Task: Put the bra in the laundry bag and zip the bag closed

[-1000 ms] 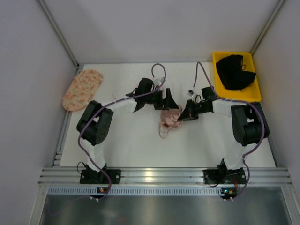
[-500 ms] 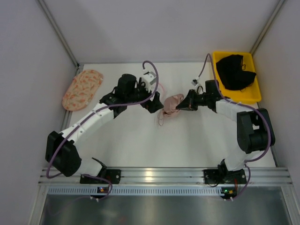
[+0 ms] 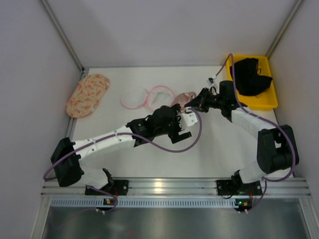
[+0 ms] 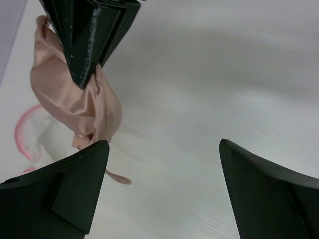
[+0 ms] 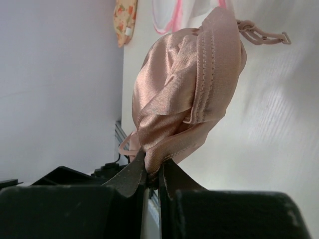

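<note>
Right gripper (image 5: 153, 172) clamped on bra (image 5: 184, 94), carried nearer laundry bag (image 3: 159, 94); left gripper (image 4: 162, 147) wide, empty, withdrawn.

the left gripper (image 4: 164, 144) reaches forward, jaws spread wide. the right gripper (image 5: 154, 172) is pinched tight on the bra (image 5: 184, 99).

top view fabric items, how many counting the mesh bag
4: the bra in the right end effector, the laundry bag open left of it, a peach patterned piece far left, a black garment in the yellow bin, which may hide more.
</note>
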Robot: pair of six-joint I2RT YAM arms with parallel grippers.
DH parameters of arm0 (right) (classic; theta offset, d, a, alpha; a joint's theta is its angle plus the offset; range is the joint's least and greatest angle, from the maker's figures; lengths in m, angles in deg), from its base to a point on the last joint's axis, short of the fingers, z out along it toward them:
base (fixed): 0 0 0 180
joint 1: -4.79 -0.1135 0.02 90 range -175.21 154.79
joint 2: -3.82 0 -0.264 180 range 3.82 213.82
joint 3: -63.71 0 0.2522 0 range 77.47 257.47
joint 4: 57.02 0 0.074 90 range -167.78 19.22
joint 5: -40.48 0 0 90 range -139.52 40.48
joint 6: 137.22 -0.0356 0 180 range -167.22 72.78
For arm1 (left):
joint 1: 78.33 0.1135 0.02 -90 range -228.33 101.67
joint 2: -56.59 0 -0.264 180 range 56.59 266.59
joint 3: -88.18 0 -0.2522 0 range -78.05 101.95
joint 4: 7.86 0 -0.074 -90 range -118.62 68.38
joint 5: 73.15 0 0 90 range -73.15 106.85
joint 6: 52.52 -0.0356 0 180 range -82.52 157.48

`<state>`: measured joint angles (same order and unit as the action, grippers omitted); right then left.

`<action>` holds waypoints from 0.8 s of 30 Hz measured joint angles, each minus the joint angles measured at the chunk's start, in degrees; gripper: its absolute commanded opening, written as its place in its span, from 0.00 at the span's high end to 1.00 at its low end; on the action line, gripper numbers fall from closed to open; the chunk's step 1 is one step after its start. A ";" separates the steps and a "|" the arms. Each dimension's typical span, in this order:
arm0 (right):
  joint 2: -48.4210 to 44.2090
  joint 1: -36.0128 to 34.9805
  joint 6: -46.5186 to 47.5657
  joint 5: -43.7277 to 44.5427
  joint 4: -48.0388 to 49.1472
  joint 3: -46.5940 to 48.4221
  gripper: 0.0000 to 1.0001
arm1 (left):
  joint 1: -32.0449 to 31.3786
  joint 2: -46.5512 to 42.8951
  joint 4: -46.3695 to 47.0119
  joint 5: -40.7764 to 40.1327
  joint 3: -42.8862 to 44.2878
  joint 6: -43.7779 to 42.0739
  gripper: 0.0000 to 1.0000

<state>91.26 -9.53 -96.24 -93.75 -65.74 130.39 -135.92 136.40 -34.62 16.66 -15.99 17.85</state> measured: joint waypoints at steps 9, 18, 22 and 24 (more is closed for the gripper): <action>-6.99 -2.91 -3.78 0.52 -0.11 -1.75 1.00 | -1.03 1.49 10.47 -13.35 -1.70 -10.34 0.02; -10.51 -5.38 -2.29 -0.68 -1.05 -2.82 1.00 | -1.36 6.84 14.16 -19.02 -2.64 -14.88 0.03; -11.65 -6.25 -0.42 -1.29 -2.29 -2.82 1.00 | -1.42 7.69 15.17 -21.49 -2.64 -15.21 0.30; -11.69 -6.25 0.37 -1.60 -3.04 -2.82 1.00 | -1.44 7.87 15.28 -22.18 -2.64 -15.28 0.55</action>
<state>79.56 -15.78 -95.86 -95.35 -68.78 127.57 -137.36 144.27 -19.34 -5.52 -18.64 2.57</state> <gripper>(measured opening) 0.045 0.683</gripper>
